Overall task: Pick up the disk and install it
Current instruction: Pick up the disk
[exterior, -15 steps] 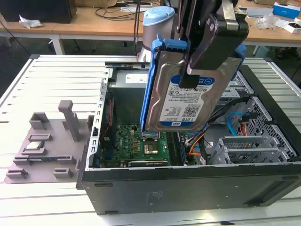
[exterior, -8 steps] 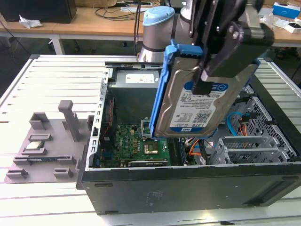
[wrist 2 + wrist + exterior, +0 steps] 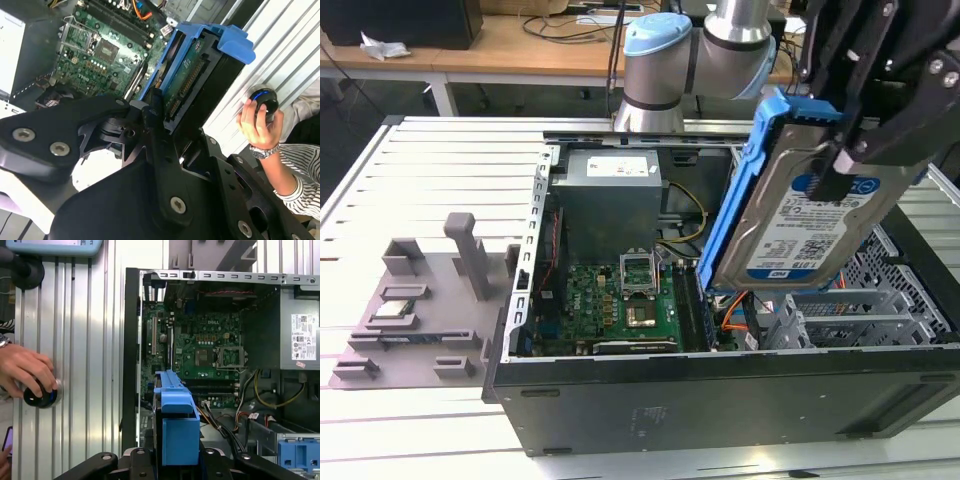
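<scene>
1. The disk (image 3: 800,225) is up in the air over the open computer case (image 3: 720,400), on the exterior view's right, not touching anything in the case.
2. Its long axis stands steeply, leaning a little. The labelled face looks toward the exterior camera, with a blue rail down the left long side and the blue end piece at the top.
3. In the second wrist view the disk's (image 3: 200,65) connector edge faces the camera.
4. The gripper (image 3: 845,165) has its jaws closed tight on the disk, one finger pressed flat on the label.
5. Inside the case I see a green motherboard (image 3: 620,300) on the floor, a grey power supply (image 3: 610,200) at the back, and orange and yellow cables.
6. A metal drive cage (image 3: 880,310) sits below the hanging disk.
7. Beside the case, a grey fixture tray (image 3: 410,330) holds a small silver square (image 3: 392,308) in one pocket.
8. A person's hand (image 3: 257,125) rests on a round black knob (image 3: 265,100) on the table.
</scene>
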Robot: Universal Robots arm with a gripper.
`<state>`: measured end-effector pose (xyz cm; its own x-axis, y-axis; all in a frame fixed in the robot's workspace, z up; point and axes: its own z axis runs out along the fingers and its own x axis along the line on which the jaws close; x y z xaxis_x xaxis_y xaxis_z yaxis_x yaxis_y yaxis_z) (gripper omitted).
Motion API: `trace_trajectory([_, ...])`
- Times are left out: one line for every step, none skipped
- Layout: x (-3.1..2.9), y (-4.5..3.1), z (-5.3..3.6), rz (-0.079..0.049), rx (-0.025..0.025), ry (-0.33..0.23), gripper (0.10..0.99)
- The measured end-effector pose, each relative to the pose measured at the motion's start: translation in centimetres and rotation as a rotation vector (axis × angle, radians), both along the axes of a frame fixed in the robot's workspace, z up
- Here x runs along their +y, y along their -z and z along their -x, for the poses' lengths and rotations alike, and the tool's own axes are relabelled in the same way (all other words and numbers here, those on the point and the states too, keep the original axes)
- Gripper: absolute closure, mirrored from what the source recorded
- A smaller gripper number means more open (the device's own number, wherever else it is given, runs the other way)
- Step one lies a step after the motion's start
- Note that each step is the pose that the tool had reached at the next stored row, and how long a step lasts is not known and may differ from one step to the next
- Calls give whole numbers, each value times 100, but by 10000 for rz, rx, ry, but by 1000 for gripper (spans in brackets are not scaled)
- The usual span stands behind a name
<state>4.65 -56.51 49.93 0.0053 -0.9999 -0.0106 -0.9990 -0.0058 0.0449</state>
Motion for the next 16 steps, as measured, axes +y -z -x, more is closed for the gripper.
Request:
trace_trajectory([0, 1, -103, -1, 0, 0, 725])
trace_trajectory([0, 0, -162, 0, 0, 0, 725])
trace_trajectory([0, 0, -184, -1, 0, 0, 725])
trace_trajectory([0, 1, -212, -1, 0, -1, 725])
trace_trajectory([0, 0, -233, 0, 0, -1, 725])
trace_trajectory([0, 1, -255, -1, 0, 0, 725])
trace_trajectory([0, 1, -282, 0, 0, 0, 725])
trace_trajectory([0, 1, -302, 0, 0, 0, 725])
trace_trajectory([0, 1, -344, 0, 0, 0, 725])
trace_trajectory([0, 1, -383, -1, 0, -1, 725])
trace_trajectory([0, 1, -420, 0, 0, -1, 725])
trace_trajectory([0, 1, -461, 0, 0, 1, 725])
trace_trajectory([0, 1, -512, 0, 0, 1, 725])
trace_trajectory([0, 1, -547, 0, 0, -1, 725])
trace_trajectory([0, 1, -590, 0, 0, -1, 725])
trace_trajectory([0, 2, -642, 0, -1, 0, 725])
